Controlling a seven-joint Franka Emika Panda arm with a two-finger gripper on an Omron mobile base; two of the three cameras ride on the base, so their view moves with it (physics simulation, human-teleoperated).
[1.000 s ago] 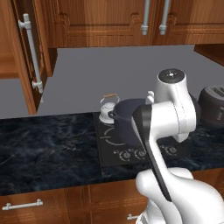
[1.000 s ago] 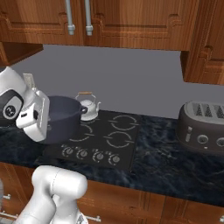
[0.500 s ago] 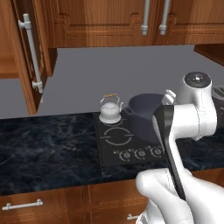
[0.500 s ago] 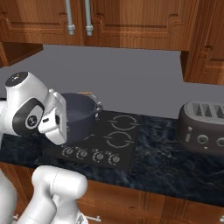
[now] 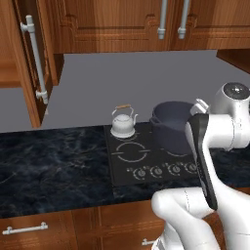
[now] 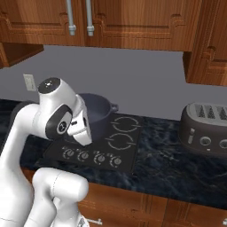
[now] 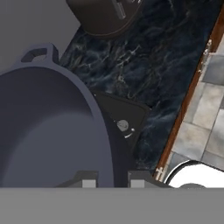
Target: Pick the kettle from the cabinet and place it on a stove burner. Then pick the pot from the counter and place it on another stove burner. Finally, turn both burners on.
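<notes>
Under reddish-brown wall cupboards, a black marble worktop point(image 5: 53, 166) carries a flat black cooktop point(image 6: 99, 148), with a dark toaster point(image 6: 206, 128) off to the right. The kettle point(image 5: 122, 122) stands upright on the rear left burner, its spout pointing right toward the pot point(image 5: 172, 124), its wooden handle bar running roughly left to right above the lid. The pot is upright with its mouth up, above the right side of the cooktop, one loop handle point(image 7: 38, 53) on its far side in the hand view, and the pincer point(image 7: 110, 183) is pinching its near rim, fingers held apart by the wall between them.
</notes>
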